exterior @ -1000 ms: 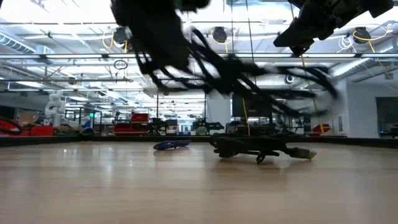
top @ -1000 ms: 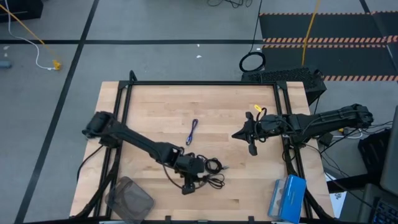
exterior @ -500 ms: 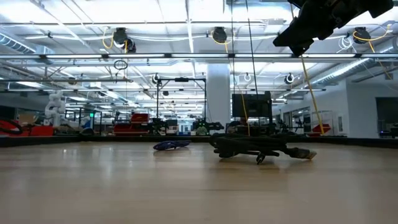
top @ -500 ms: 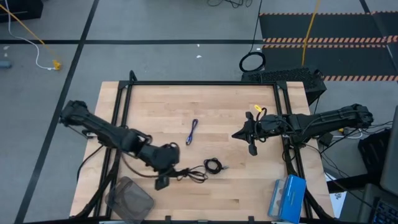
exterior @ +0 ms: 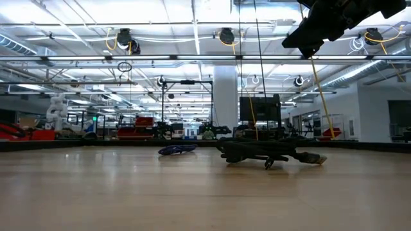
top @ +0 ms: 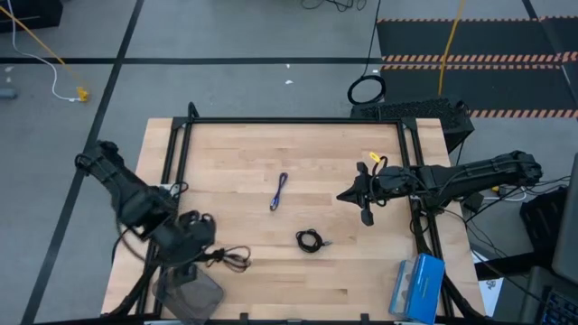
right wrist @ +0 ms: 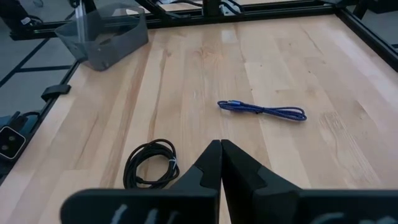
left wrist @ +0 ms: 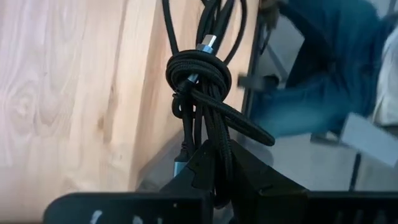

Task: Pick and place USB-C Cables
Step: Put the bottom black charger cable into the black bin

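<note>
One black USB-C cable bundle [left wrist: 199,71] is in my left gripper [top: 191,255], which is shut on it above the table's near left part, beside the grey bin [top: 185,293]. Its loops [top: 230,260] trail toward the table's right. A second black cable coil [top: 310,240] lies flat on the wood near the middle. The purple-blue cable [top: 279,190] lies flat farther back. My right gripper [top: 366,206] is shut and hovers high over the table's right part, touching nothing. My left gripper pinches several strands of the black bundle [left wrist: 217,155] between its two fingers, just short of the wrapped knot [left wrist: 196,68]. The knot and loose loops reach out beyond the fingertips. Whether the trailing loops touch the table, I cannot tell.
The grey bin [right wrist: 106,34] stands at the near left corner. A blue box [top: 415,287] sits at the near right corner. A black frame [top: 289,121] runs round the table's edges. Bare wood [top: 235,153] lies between the cables and the far edge.
My left gripper has swung from the table's near middle toward the near left corner, carrying one black cable bundle with it, loops trailing behind. The other black coil has stayed where it lay. The right arm has kept still.
</note>
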`<action>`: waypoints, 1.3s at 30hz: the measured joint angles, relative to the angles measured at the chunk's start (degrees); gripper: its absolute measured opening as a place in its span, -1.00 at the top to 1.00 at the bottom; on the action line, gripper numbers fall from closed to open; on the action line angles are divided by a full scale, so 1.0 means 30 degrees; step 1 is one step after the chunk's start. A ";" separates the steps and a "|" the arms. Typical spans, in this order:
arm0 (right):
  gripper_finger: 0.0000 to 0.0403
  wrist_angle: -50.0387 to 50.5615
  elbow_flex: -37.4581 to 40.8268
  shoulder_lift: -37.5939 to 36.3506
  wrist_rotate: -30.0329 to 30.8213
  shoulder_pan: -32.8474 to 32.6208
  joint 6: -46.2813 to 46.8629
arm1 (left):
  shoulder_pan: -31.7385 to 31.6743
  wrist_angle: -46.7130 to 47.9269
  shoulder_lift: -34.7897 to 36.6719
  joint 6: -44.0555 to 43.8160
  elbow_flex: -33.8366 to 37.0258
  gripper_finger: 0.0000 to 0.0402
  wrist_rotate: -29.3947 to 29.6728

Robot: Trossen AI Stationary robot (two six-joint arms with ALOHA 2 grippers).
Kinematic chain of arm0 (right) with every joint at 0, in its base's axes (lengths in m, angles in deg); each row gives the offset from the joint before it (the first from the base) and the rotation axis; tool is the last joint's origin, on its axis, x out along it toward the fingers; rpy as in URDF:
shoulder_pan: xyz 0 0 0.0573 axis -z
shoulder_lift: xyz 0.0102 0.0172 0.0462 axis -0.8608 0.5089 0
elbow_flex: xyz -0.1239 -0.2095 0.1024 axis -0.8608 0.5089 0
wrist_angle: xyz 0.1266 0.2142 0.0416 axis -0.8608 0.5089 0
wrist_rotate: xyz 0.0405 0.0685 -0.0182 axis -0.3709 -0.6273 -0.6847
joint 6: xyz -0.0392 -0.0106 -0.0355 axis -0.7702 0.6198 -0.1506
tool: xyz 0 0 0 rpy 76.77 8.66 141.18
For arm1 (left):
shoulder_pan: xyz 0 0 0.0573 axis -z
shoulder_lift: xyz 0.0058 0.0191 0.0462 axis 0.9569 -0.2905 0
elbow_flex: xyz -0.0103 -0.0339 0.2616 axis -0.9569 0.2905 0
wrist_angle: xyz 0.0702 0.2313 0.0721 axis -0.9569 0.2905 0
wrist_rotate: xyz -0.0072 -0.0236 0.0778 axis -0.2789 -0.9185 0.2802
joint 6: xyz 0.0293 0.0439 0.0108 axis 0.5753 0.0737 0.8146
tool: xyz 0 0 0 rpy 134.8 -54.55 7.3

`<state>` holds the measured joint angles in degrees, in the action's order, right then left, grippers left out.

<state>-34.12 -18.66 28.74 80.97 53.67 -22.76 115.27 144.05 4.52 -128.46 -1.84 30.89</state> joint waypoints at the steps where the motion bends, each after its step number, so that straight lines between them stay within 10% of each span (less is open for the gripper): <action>1: 1.00 0.0002 0.0000 0.0000 0.0000 0.0000 0.0001 | 0.0434 0.0277 -0.0003 -0.0211 -0.0134 0.89 0.0186; 19: 1.00 -0.0574 0.0000 0.0000 0.0115 0.0007 -0.1085 | 0.7088 0.0803 -0.0864 -0.2489 -0.0193 0.88 0.2052; 39: 1.00 -0.1654 0.0000 0.0000 0.0103 0.0003 -0.1403 | 0.8887 0.1138 -0.3988 -0.2871 -0.0186 0.87 0.2140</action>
<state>-39.08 -18.66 28.74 81.28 53.68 -26.97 141.93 147.46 -7.44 -137.07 -2.39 37.31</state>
